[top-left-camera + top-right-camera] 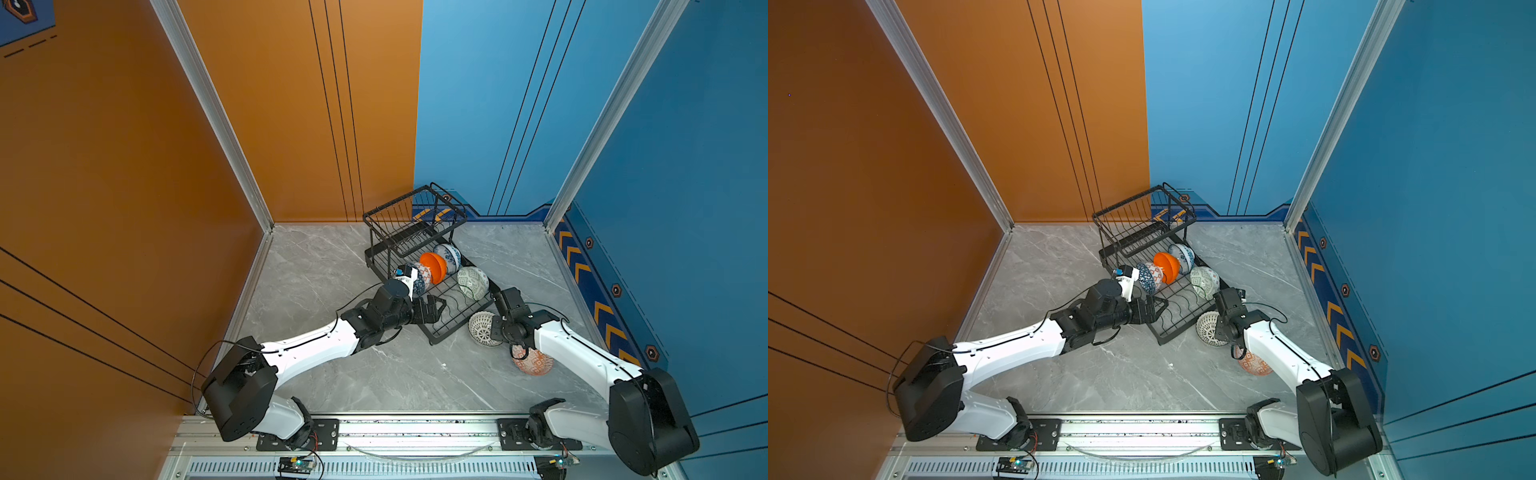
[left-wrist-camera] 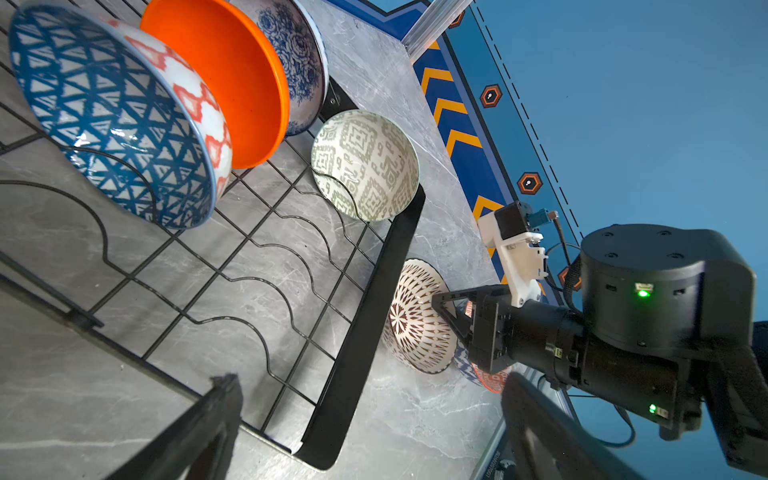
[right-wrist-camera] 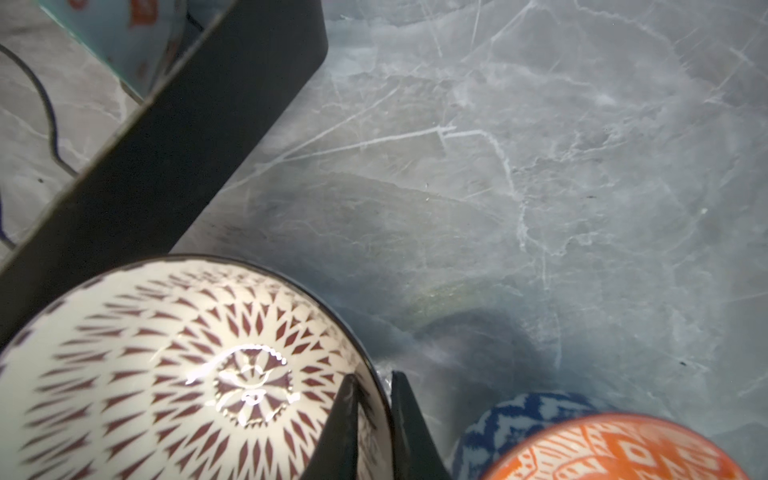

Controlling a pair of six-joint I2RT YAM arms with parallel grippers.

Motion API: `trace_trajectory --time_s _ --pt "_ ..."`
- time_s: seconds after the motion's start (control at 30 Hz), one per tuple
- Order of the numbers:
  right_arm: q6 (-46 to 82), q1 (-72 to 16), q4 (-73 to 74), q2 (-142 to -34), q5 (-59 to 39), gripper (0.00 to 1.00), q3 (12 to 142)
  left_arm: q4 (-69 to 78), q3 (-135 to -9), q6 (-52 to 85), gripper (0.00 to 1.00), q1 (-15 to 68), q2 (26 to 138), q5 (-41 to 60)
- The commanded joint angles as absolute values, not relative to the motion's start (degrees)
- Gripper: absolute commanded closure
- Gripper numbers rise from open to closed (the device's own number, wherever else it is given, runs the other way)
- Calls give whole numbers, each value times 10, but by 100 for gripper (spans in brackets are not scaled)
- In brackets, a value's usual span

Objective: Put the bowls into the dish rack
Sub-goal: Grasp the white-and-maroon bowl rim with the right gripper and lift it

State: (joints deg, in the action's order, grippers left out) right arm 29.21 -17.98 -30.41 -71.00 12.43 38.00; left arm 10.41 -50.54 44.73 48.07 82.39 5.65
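Right wrist view: the right hand [image 3: 376, 384] is clamped on the rim of the white lattice bowl [image 3: 166, 374], one finger inside the mouth and one outside. In both top views this bowl sits on the right, just outside the near right edge of the dish rack [image 2: 365, 316], with its mouth turned up. Whether it is clear of the table [image 1: 332, 266] cannot be determined.

The left hand [image 1: 440, 307] has its jaws wide apart and holds nothing. It hangs over the near end of the rack base.

Four bowls stand on edge in the rack base:
- the blue triangle bowl [image 1: 419, 277], nearest in the left row
- the plain orange bowl [image 1: 434, 266], directly behind it
- the white-blue floral bowl [image 1: 449, 255], farthest in that row
- the pale green bowl [image 1: 472, 282], alone on the right side of the base

The red-orange patterned bowl [image 1: 534, 361] rests on the table, nearer than the lattice bowl. It is partly hidden under the right arm.

Nothing is seen in the raised basket at the far end of the rack.
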Motion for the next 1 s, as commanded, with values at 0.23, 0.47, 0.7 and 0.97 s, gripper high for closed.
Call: trace_trajectory --time_s 0.23,0.47,0.7,0.97 --pt "288 -177 -332 -645 143 100 409 90 -543 435 2 490 848 82" --pt "286 -180 -366 -610 146 100 435 81 -563 431 2 494 866 93" --pt "286 -204 -405 -577 167 100 494 75 -586 426 0 495 881 107" --pt "282 -259 -379 -623 200 100 594 69 -656 431 11 502 917 137"
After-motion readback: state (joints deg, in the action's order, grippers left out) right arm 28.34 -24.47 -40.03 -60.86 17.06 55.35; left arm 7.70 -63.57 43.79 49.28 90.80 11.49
